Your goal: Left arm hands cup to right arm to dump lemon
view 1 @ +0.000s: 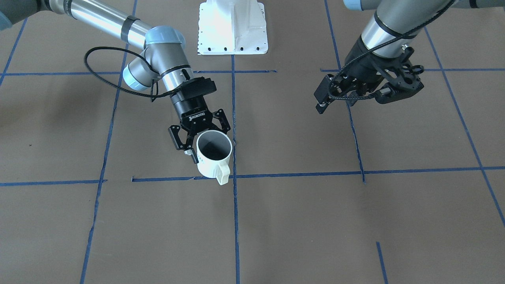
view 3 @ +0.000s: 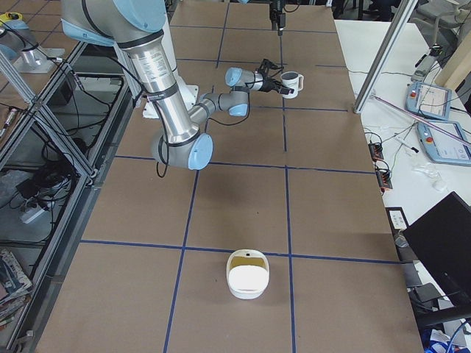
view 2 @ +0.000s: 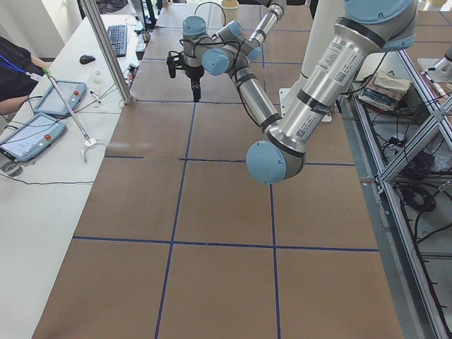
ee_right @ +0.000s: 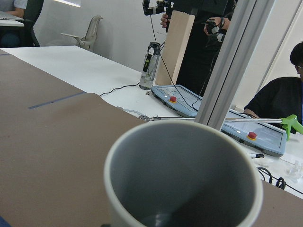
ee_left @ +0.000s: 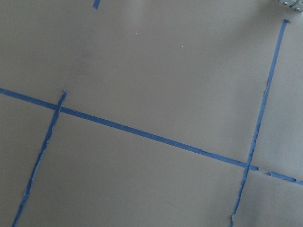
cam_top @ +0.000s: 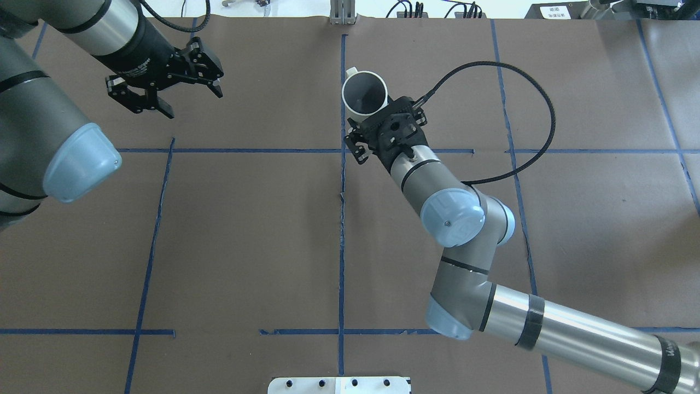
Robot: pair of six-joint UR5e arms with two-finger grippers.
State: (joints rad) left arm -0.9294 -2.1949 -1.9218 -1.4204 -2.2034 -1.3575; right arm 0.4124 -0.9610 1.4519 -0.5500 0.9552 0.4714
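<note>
Overhead exterior | right tool [view 1: 209,144] clamps upright cup [cam_top: 365,94], grey inside | left tool [cam_top: 192,103] spread, empty

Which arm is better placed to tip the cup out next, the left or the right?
Right. The right tool straddles the cup, with a finger against each side. The left tool hangs open and empty, well away from the cup.

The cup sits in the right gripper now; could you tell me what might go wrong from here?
1. The right gripper is spread wide around the cup, so the hold looks marginal; it may slip or twist when tipped.
2. The white container sits far off toward the table end on the robot's right; a long carry could loosen that hold.
</note>
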